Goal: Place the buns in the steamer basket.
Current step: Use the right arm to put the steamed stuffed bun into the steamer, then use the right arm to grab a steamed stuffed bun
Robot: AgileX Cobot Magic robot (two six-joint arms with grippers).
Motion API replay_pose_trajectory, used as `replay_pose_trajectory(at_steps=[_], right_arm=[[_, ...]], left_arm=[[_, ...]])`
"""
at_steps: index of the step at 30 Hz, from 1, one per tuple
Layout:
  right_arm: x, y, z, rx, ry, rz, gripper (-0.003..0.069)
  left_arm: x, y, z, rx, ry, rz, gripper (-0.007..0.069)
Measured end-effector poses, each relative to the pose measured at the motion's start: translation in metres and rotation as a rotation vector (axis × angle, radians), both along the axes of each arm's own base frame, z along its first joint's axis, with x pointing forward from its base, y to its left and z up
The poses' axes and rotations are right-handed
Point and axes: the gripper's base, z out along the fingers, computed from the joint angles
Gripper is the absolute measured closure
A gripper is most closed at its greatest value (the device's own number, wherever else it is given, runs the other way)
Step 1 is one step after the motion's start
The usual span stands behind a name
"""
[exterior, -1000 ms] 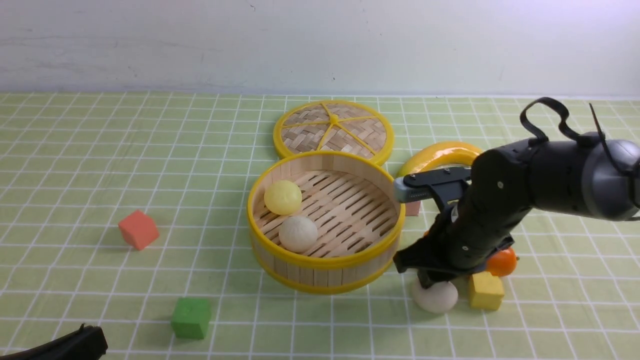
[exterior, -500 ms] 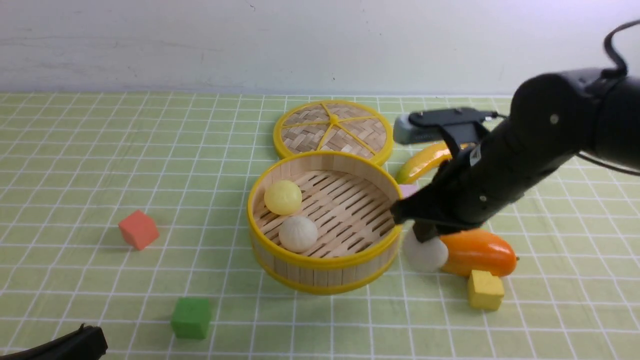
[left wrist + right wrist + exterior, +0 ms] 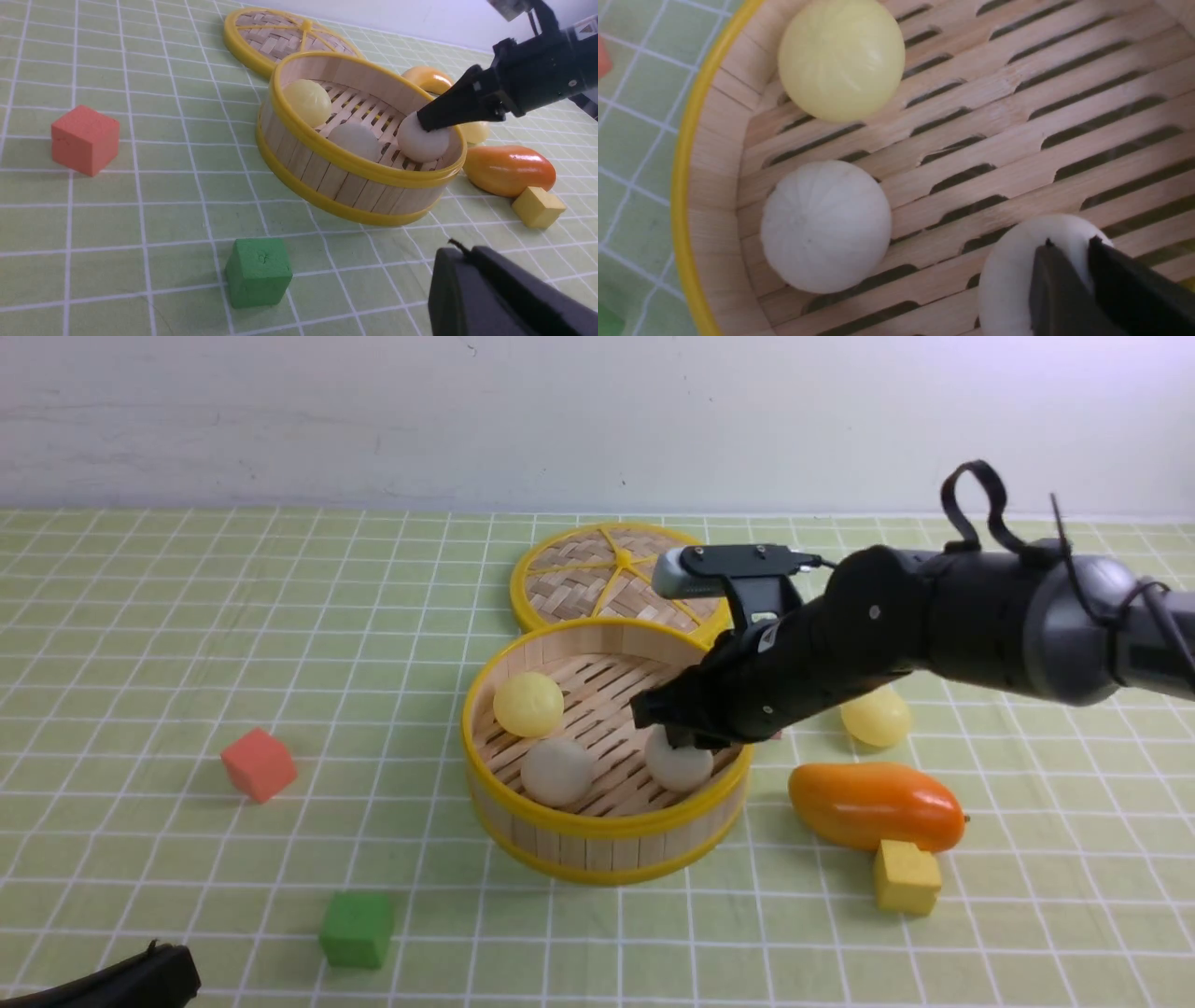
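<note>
Fingers of the right gripper (image 3: 677, 739) are standing nearly together, tips touching the top of an off-white bun (image 3: 681, 765); whether they are pinching it cannot be told. That bun is sitting inside the steamer basket (image 3: 607, 859), near its right wall. A pale yellow bun (image 3: 528, 704) and a second off-white bun (image 3: 556, 771) are lying at its left side. A fourth bun (image 3: 876, 716) is sitting on the table outside, near the mango (image 3: 873, 805). The left gripper (image 3: 140, 982), pressed together, is sitting at the near left edge.

A green checked tablecloth (image 3: 187, 616) is shown, on which the steamer basket (image 3: 597, 826) is set. A woven lid (image 3: 579, 579) is placed behind it, a red cube (image 3: 259, 763) to its left, a green cube (image 3: 356, 929) front-left, and a pale yellow bun (image 3: 876, 717), mango (image 3: 873, 805) and yellow cube (image 3: 906, 877) to its right.
</note>
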Motion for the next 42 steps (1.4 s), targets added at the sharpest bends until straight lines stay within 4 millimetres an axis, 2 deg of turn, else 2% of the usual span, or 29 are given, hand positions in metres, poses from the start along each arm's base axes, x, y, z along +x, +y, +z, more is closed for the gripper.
replay_pose_trajectory(at_steps=[2,5,6,8,9,10,14,17,18,19,20,22,25,32,42], right_arm=[[0.000,0.000,-0.001,0.001,0.002,-0.001,0.0459],[-0.001,0.000,0.006,0.008,-0.011,0.000,0.0318],[-0.001,0.000,0.007,0.008,-0.011,0.000,0.0310],[-0.005,-0.002,0.023,0.009,-0.033,0.015,0.0239],[-0.006,-0.002,0.027,0.008,-0.040,0.019,0.0230],[-0.011,-0.006,0.045,-0.002,-0.079,0.037,0.0201],[-0.023,-0.028,0.087,-0.093,-0.171,0.062,0.0204],[-0.020,-0.051,0.091,-0.155,-0.146,0.003,0.0249],[-0.013,-0.071,0.084,-0.203,-0.091,-0.065,0.0294],[-0.012,-0.073,0.083,-0.200,-0.085,-0.077,0.0300],[-0.003,-0.090,0.070,-0.227,-0.027,-0.137,0.0340],[0.010,-0.111,0.052,-0.240,0.031,-0.203,0.0387],[0.032,-0.130,0.029,-0.205,0.108,-0.274,0.0427],[0.069,-0.138,0.006,-0.116,0.161,-0.297,0.0402],[0.088,-0.138,-0.020,-0.128,0.169,-0.296,0.0396]], left_arm=[[0.000,0.000,0.000,0.000,0.000,0.000,0.0607],[0.000,0.000,0.000,0.000,0.000,0.000,0.0605],[0.000,0.000,0.000,0.000,0.000,0.000,0.0605],[0.000,0.000,0.000,0.000,0.000,0.000,0.0602],[0.000,0.000,0.000,0.000,0.000,0.000,0.0601],[0.000,0.000,0.000,0.000,0.000,0.000,0.0598],[0.000,0.000,0.000,0.000,0.000,0.000,0.0596],[0.000,0.000,0.000,0.000,0.000,0.000,0.0596],[0.000,0.000,0.000,0.000,0.000,0.000,0.0596],[0.000,0.000,0.000,0.000,0.000,0.000,0.0596],[0.000,0.000,0.000,0.000,0.000,0.000,0.0596],[0.000,0.000,0.000,0.000,0.000,0.000,0.0596],[0.000,0.000,0.000,0.000,0.000,0.000,0.0596],[0.000,0.000,0.000,0.000,0.000,0.000,0.0595],[0.000,0.000,0.000,0.000,0.000,0.000,0.0589]])
